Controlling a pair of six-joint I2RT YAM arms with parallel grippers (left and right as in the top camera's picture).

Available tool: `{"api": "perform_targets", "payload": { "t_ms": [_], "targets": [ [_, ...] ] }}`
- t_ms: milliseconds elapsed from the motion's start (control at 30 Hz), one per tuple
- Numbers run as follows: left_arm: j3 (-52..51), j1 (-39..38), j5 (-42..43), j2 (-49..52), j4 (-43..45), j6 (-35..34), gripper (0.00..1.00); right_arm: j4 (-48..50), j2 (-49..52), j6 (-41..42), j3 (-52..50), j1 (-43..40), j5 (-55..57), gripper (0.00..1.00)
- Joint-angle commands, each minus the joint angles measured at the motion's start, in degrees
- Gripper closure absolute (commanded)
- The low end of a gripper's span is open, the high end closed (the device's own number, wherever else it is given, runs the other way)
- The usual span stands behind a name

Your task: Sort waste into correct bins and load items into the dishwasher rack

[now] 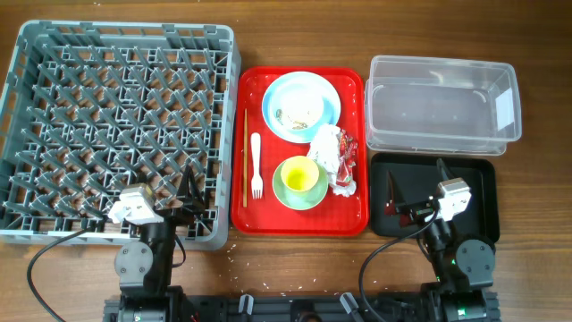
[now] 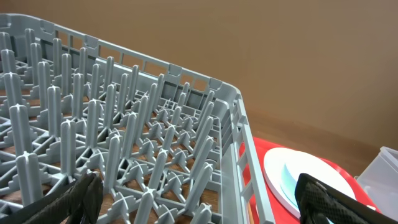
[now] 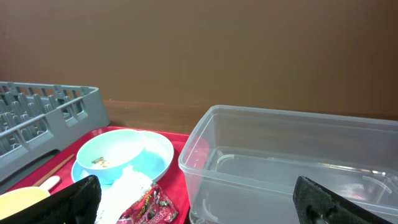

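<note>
Wooden table [image 1: 295, 36], red tray [image 1: 304, 222]; wrapper [image 3: 152, 205] print (mostly red) unreadably blurred.

A flat red tray [image 1: 288, 223] lies on the wooden table [image 1: 532, 31], with what look like crumbs [image 1: 234, 258] nearby.

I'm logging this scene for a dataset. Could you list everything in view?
dishwasher rack: one, grey, table's left
red tray: one, red, centre
plate: one, pale blue, tray's far end
food scraps: a few, beige, in the bowl on the plate
napkin: one, white with red wrapper bits, tray's right side
cup: one, yellow-green, on the saucer
saucer: one, green, tray's near end
fork: one, white, tray's left part
chopsticks: count unclear, wooden, along tray's left edge
clear tub: one, clear, far right
black tray: one, black, near right
left gripper: black, open, over the rack's near right corner
right gripper: black, open, over the black tray
</note>
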Motion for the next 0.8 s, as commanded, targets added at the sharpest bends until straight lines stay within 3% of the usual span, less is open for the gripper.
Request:
{"api": "perform_targets", "payload": {
  "t_ms": [0,767],
  "targets": [
    [-0.11,-0.11,-0.76,-0.35,-0.26,1.20,0.00,0.24,0.39,-0.48,-0.04,-0.07,0.52,0.00],
    [-0.11,-0.11,0.31,-0.31,-0.33,1.16,0.00,0.24,0.39,-0.48,-0.04,-0.07,0.52,0.00]
  ]
}}
